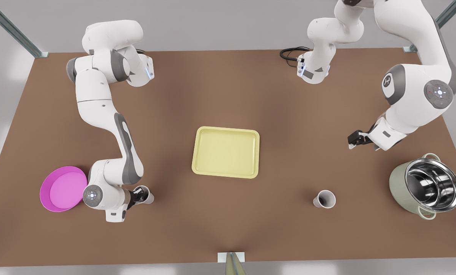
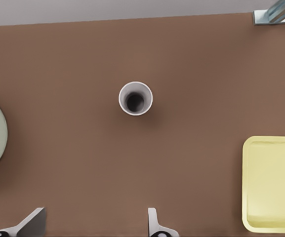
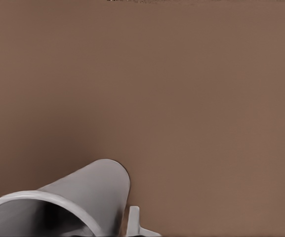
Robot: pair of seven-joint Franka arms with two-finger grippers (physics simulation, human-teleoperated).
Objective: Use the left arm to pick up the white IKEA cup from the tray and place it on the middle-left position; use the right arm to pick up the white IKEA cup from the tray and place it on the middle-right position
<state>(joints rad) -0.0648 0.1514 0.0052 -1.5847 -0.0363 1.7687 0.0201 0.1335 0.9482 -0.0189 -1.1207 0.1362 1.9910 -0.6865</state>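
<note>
Brown worktop fills the front view, with the tray at its centre and bare.

- **Front view:** Toward the front view's left of the tray, your right pincer is clamped on the held cup. The cup sits low over the worktop between the tray and the magenta plate. Toward the front view's right of the tray, the standing cup is upright. Your left pincer hangs apart from it, between tray and pot.
- **Left wrist view:** You see 2 fingers spread wide, with the standing cup well ahead of them, mouth up.
- **Right wrist view:** The held cup sits tilted against 1 finger, with bare worktop beyond. I judge that setting it down needs only a short drop.
</note>
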